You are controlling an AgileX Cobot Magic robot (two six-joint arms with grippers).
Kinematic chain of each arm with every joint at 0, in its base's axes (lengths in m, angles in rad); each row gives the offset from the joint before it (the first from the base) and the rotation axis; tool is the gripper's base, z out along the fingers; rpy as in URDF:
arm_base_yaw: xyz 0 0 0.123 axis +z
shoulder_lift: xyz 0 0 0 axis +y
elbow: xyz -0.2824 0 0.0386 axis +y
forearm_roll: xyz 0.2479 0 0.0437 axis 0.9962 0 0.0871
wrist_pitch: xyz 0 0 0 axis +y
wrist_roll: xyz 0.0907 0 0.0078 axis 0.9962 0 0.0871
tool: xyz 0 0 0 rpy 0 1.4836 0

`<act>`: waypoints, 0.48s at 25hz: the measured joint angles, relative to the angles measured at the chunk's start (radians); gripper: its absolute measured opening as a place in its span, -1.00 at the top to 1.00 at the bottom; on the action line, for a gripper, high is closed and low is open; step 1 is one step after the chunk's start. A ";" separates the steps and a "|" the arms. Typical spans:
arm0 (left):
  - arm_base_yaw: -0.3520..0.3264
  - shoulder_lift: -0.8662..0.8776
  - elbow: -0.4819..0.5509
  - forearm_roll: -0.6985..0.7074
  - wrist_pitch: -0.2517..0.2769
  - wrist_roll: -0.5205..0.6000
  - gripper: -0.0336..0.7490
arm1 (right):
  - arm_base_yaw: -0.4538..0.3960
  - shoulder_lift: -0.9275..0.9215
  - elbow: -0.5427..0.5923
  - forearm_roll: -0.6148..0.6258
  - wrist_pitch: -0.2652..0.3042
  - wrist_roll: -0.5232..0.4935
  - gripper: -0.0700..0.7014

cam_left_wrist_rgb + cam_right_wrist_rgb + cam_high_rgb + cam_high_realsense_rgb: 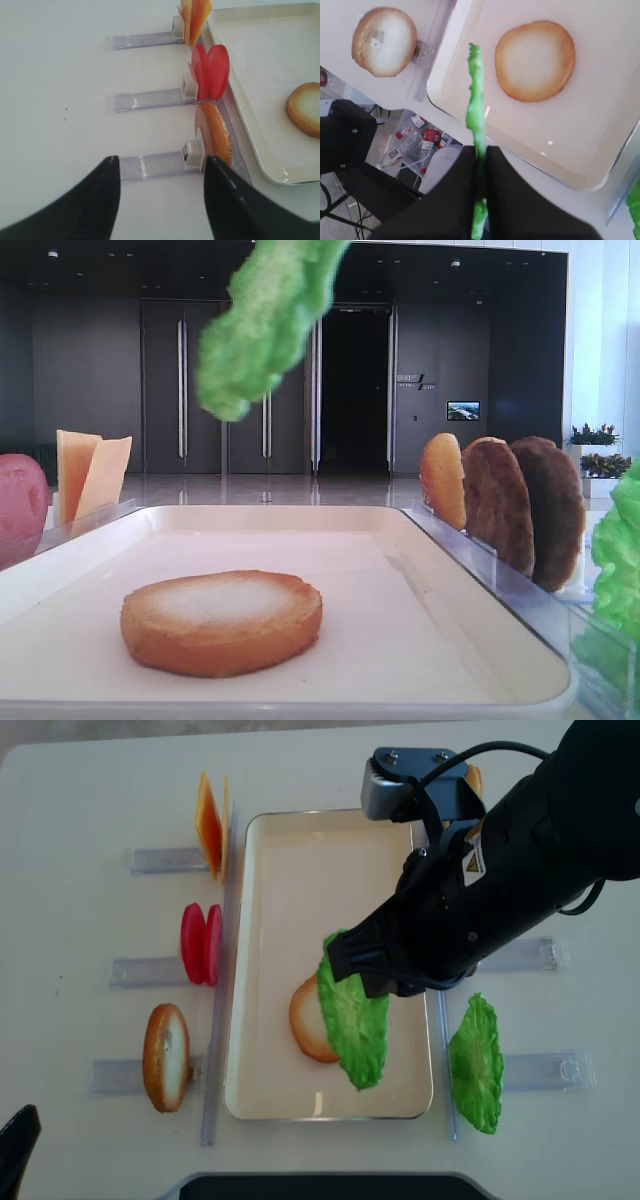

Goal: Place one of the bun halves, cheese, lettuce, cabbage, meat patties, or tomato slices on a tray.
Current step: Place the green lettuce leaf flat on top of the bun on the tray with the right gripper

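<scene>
My right gripper [480, 155] is shut on a green lettuce leaf [476, 105], which hangs edge-on above the cream tray [600, 125]. From overhead the held lettuce [355, 1020] overlaps one bun half [303, 1020] that lies flat on the tray [290, 890]. In the low view the leaf [265, 320] dangles above that bun half [222, 620]. My left gripper [161, 162] is open and empty over the table, left of the tray, near an upright bun half [217, 135], tomato slices [210, 70] and cheese [195, 12].
Clear plastic holders line both long sides of the tray. On its right stand a bun half [443, 480], two meat patties [497, 502] and a second lettuce leaf [475, 1065]. The right arm [520, 850] reaches across the tray's right half.
</scene>
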 joint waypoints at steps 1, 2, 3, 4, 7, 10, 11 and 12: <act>0.000 0.000 0.000 0.000 0.000 0.000 -0.10 | -0.007 0.000 0.011 0.010 -0.027 -0.009 0.68; 0.000 0.000 0.000 0.000 0.000 0.000 -0.07 | -0.015 0.000 0.024 0.018 -0.051 -0.016 0.68; 0.000 0.000 0.000 0.000 0.000 0.000 -0.04 | -0.028 0.000 0.035 0.025 -0.069 -0.025 0.68; 0.000 0.000 0.000 0.000 0.000 0.000 -0.01 | -0.045 0.000 0.048 0.039 -0.091 -0.034 0.68; 0.000 0.000 0.000 0.000 0.000 0.000 0.07 | -0.102 0.000 0.083 0.117 -0.154 -0.107 0.68; 0.000 0.000 0.000 0.000 0.000 0.000 0.12 | -0.151 0.001 0.128 0.250 -0.203 -0.232 0.68; 0.000 0.000 0.000 0.000 0.000 0.000 0.13 | -0.160 0.003 0.148 0.304 -0.219 -0.272 0.68; 0.000 0.000 0.000 0.000 0.000 0.000 0.14 | -0.164 0.004 0.168 0.355 -0.237 -0.325 0.68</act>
